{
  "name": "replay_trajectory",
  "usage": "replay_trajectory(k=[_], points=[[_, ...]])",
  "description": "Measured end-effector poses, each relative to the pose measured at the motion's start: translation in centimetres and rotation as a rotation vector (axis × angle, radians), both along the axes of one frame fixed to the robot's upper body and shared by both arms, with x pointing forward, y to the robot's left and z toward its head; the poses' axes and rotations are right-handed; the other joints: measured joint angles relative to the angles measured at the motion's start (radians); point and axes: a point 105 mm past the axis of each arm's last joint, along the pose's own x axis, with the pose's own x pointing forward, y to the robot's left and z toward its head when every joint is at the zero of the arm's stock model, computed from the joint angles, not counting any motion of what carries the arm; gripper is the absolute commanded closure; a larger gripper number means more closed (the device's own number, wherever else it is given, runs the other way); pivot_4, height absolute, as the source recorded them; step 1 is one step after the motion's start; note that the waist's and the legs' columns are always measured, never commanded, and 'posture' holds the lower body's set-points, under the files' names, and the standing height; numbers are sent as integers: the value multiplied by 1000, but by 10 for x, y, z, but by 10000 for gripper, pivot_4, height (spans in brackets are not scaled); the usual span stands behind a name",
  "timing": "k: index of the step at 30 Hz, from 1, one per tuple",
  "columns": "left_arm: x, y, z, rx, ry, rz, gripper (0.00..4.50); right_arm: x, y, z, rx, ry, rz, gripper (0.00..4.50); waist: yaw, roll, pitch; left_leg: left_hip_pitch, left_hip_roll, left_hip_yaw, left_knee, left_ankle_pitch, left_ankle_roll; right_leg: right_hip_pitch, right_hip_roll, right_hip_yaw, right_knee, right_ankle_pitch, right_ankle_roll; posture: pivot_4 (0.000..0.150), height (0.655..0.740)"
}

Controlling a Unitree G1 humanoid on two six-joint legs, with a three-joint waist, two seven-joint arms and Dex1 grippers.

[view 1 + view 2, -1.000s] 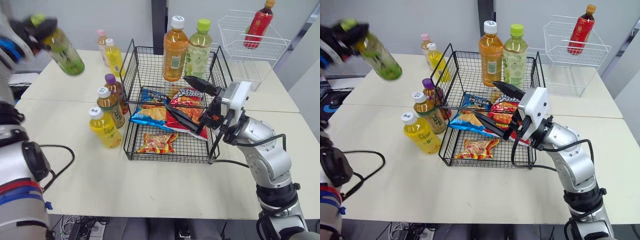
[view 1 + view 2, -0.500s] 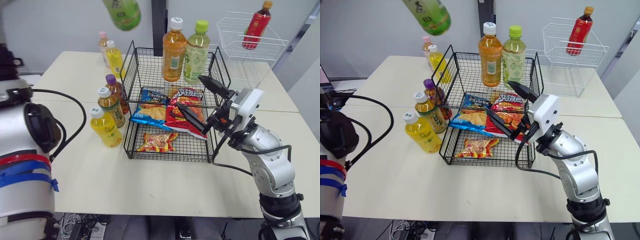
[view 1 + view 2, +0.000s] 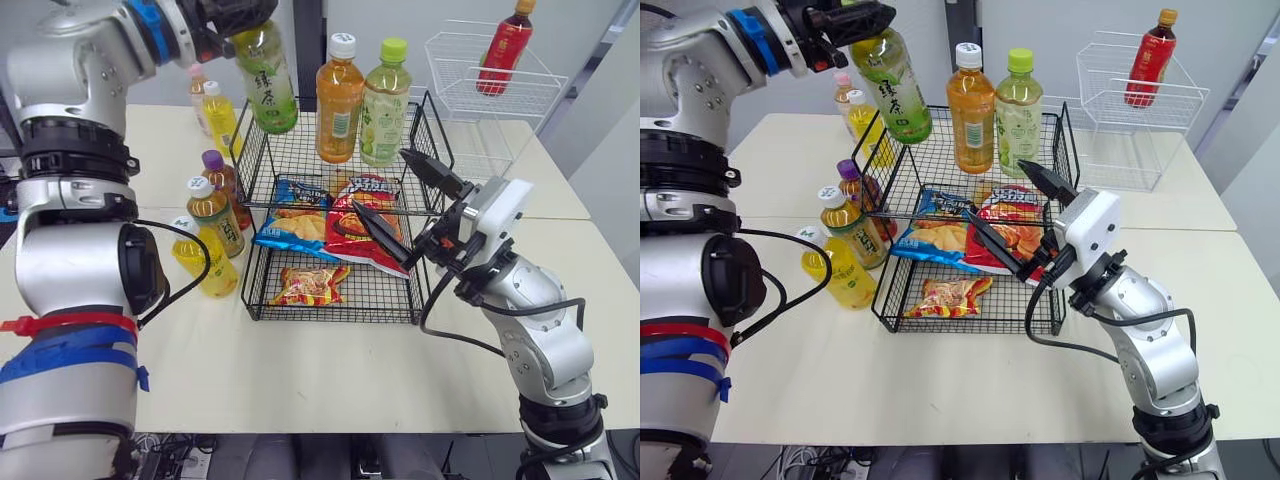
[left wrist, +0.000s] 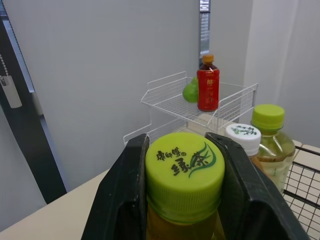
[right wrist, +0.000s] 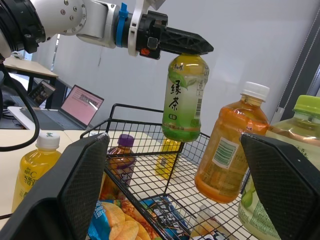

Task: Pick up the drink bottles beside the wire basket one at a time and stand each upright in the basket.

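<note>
My left gripper (image 3: 238,14) is shut on the cap of a green tea bottle (image 3: 266,82). The bottle hangs upright above the back left corner of the black two-tier wire basket (image 3: 251,140). The left wrist view shows its green cap (image 4: 184,172) between the two fingers (image 4: 120,200). An orange bottle (image 3: 338,100) and a pale green bottle (image 3: 378,105) stand in the upper tier. Beside the basket on the left stand several bottles, among them a yellow one (image 3: 200,262) and a purple-capped one (image 3: 222,176). My right gripper (image 3: 377,178) is open in front of the basket's right side, holding nothing.
Snack bags (image 3: 340,215) lie in the basket's lower tier. A white wire basket (image 3: 480,95) with a red bottle (image 3: 500,50) stands at the back right. The table (image 3: 300,370) is bare in front.
My left arm has swung the green tea bottle from the far left up and over to the right, turning it upright above the basket. The right gripper has barely moved.
</note>
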Motion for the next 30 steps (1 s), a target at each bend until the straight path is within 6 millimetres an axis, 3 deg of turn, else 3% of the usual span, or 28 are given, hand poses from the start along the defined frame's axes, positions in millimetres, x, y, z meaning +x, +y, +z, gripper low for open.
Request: replay_trajectory(k=[7,17,20,23,26,30], points=[[15,-14,-25,3,53,-25,31479,1,4,-2,-6,9,-4,0,-2,0,0,0,0,0,0,0,0,0,0,0,0,0,0,1500,7400],[13,-8,-25,4,53,-29,311,1,4,-2,-9,8,-3,0,-3,0,0,1,0,0,0,0,0,0,0,0,1,0,0,1500,7400],[1,7,-5,-29,-20,-8,114,-1,5,-3,-14,12,20,0,-6,0,0,1,0,0,-1,0,0,0,0,1,1,0,0,1500,7400],[-14,35,7,-85,-101,39,114,-2,7,-4,-26,15,53,0,-7,1,-1,5,0,1,-1,0,0,2,0,2,1,0,0,1500,7400],[-33,72,0,-138,-121,119,114,-2,12,-3,-49,21,123,0,-11,1,-1,8,0,3,-1,0,0,4,0,4,1,0,0,1500,7400],[-69,123,-24,-144,-105,275,114,-1,15,-6,-94,40,231,0,-16,1,-1,8,1,2,-1,0,0,5,0,3,2,0,0,1500,7400]])
